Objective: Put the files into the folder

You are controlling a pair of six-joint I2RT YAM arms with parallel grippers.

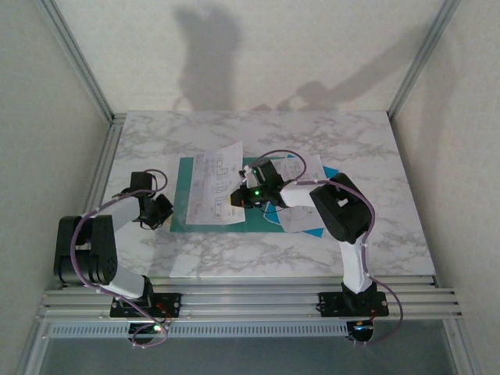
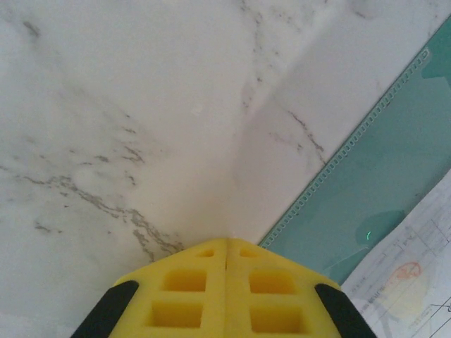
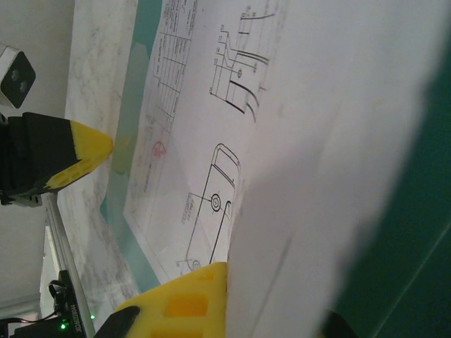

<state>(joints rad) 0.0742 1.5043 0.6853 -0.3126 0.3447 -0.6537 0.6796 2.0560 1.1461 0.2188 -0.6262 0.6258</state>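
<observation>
marble table: right gripper pinches a sheet over the folder; left gripper sits closed on the folder's edge. the limp sheet may buckle or drag the folder.

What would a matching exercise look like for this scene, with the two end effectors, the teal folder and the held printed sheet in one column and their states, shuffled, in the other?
Column one:
1. left yellow-fingered end effector
2. right yellow-fingered end effector
3. thin flat teal folder
4. white printed paper sheet with line diagrams

Column two:
A. lies flat on the white marble table
B. shut on the folder's left edge
C. pinched at one edge, lying partly over the folder
D. shut on the sheet

Pairs: 1-B, 2-D, 3-A, 4-C
</observation>
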